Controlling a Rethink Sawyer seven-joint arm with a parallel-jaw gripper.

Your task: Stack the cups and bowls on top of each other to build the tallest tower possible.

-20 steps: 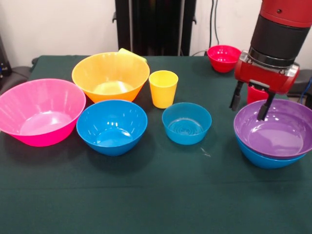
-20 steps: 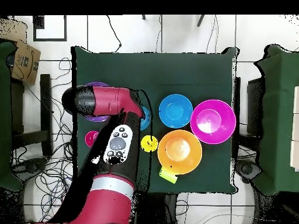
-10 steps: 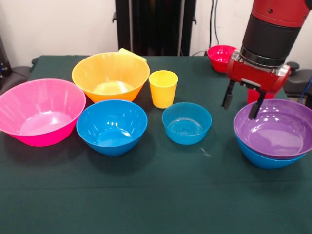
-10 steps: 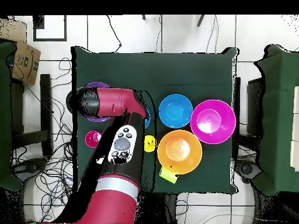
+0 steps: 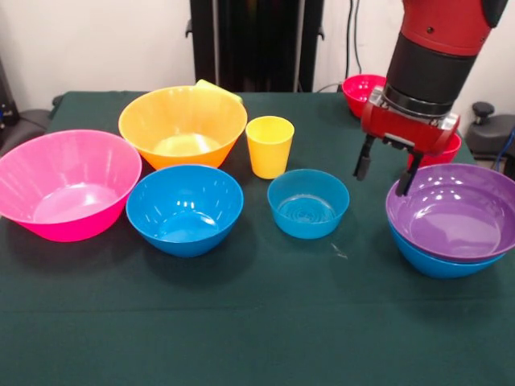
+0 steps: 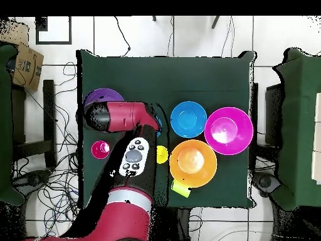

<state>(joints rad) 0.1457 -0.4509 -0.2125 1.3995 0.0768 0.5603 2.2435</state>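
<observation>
My gripper (image 5: 382, 178) hangs open and empty just left of the purple bowl (image 5: 455, 213), above the cloth. That purple bowl sits nested in a blue bowl (image 5: 434, 261) at the right. To the gripper's left stand a small translucent blue bowl (image 5: 308, 203) and the yellow cup (image 5: 269, 146). Further left are a blue bowl (image 5: 185, 209), the orange bowl (image 5: 183, 125) and the pink bowl (image 5: 68, 183). A small red bowl (image 5: 362, 92) sits at the back. A red cup (image 5: 449, 149) shows partly behind the gripper body. The lime green cup (image 6: 180, 187) lies beside the orange bowl (image 6: 193, 162).
The table (image 5: 257, 322) wears a dark green cloth. In the overhead view the arm (image 6: 128, 116) covers much of the purple bowl (image 6: 100, 97) and the small blue bowl. Cables and chairs ring the table.
The gripper has sunk a little and moved left in the front view, from over the purple bowl's rim to beside it. It stays open. No bowl or cup has moved.
</observation>
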